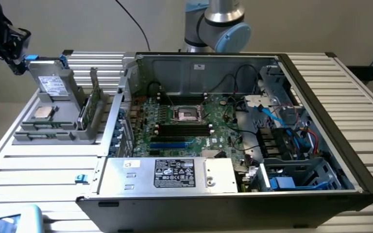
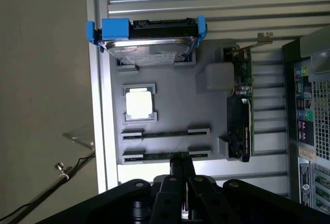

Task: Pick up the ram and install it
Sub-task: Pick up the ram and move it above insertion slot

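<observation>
A slatted metal table (image 1: 37, 170) carries an open computer case (image 1: 238, 194), and at the exterior view's left a grey parts tray (image 1: 102, 131) stands just beside it. The gripper (image 2: 180, 166) hangs high above the tray's near end, its fingers pressed together and holding nothing.

The ram (image 2: 157, 156) lies on edge in the tray's holders, untouched. A second stick (image 2: 165, 132) sits close alongside it, beside the processor (image 2: 139, 104). A hard drive (image 2: 149, 46) in blue brackets stands at the tray's far end, and a graphics card (image 2: 240, 121) stands upright on the side toward the case.

The likely risks, as I judge them:
- With the fingers shut, a descent would drive their tips onto the stick's thin top edge instead of straddling it.
- The two sticks lie near each other, so a small sideways error could nudge or catch the wrong one.
- The black memory slots (image 1: 183, 128) sit deep in the case among cables, so a tilted stick could jam or seat only at one end.
</observation>
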You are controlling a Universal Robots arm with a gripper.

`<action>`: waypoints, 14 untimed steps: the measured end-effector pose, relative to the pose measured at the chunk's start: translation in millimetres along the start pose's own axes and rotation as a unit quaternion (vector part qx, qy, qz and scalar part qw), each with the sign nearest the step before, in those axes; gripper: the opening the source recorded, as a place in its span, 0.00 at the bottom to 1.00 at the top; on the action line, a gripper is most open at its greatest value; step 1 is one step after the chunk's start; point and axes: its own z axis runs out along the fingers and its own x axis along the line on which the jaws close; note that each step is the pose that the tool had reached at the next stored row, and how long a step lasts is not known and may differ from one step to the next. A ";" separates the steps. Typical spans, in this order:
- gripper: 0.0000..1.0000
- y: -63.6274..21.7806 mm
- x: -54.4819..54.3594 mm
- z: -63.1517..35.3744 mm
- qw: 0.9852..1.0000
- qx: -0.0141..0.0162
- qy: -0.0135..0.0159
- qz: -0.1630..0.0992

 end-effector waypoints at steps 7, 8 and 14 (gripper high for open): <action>0.11 0.0 0.1 0.1 0.998 -0.001 0.003 -0.060; 0.11 0.0 0.1 0.2 0.998 -0.001 0.003 -0.069; 0.11 0.0 0.1 0.3 0.992 -0.002 0.006 -0.124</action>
